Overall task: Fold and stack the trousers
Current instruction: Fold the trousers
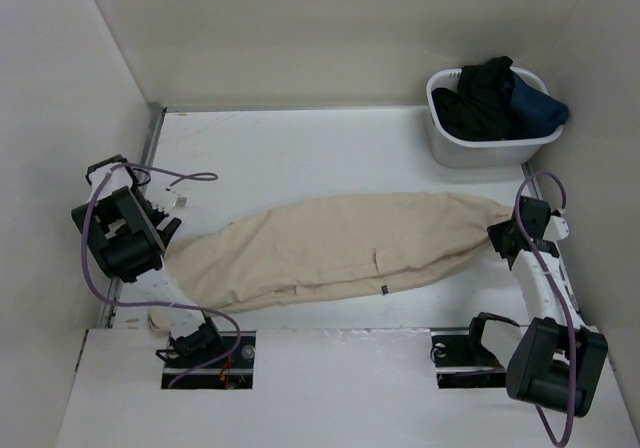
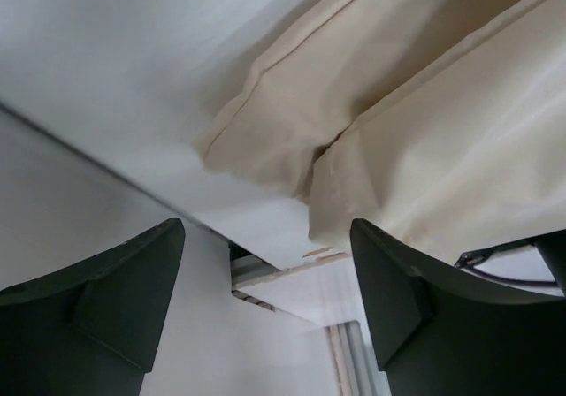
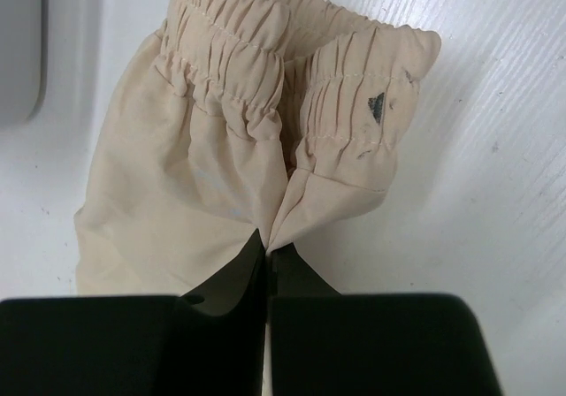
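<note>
Trousers (image 1: 340, 243) lie stretched out on the white table (image 1: 300, 148), running from near my left arm across to my right arm, well wrinkled, near the front edge.

Right gripper (image 3: 268, 250): fingers pressed together with a fold of beige cloth pinched between the tips, just below the gathered elastic waistband (image 3: 265, 51). That waistband end is at the right side of the table.

Left gripper (image 2: 265, 232): fingers spread wide, nothing between them. It hangs just short of the leg hems (image 2: 265, 135), which lie flat on the table, one leg overlapping the other.

Labels: small dark tag (image 1: 384, 289) on the near edge of the trousers, too small to read. A dark mark (image 3: 378, 106) on the waistband; I can make out no lettering on it.

Far right corner: white basket (image 1: 480, 153) holding a black garment (image 1: 480, 93) and a navy garment (image 1: 540, 108).
</note>
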You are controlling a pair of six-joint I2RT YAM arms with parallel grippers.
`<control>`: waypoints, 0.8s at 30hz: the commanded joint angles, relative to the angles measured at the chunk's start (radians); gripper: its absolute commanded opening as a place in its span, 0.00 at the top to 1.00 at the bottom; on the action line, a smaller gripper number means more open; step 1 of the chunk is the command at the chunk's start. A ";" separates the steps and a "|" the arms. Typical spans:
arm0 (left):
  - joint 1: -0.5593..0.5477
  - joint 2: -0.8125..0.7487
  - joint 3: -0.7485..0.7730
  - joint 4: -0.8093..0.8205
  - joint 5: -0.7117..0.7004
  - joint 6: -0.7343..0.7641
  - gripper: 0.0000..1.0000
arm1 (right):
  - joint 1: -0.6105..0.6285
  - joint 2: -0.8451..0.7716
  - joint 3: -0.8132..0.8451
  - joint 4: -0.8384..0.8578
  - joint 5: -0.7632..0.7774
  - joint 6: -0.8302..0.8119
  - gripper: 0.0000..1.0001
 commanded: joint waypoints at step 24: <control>-0.359 0.118 0.093 0.069 -0.236 0.114 0.96 | -0.091 -0.103 0.019 0.106 0.036 -0.142 1.00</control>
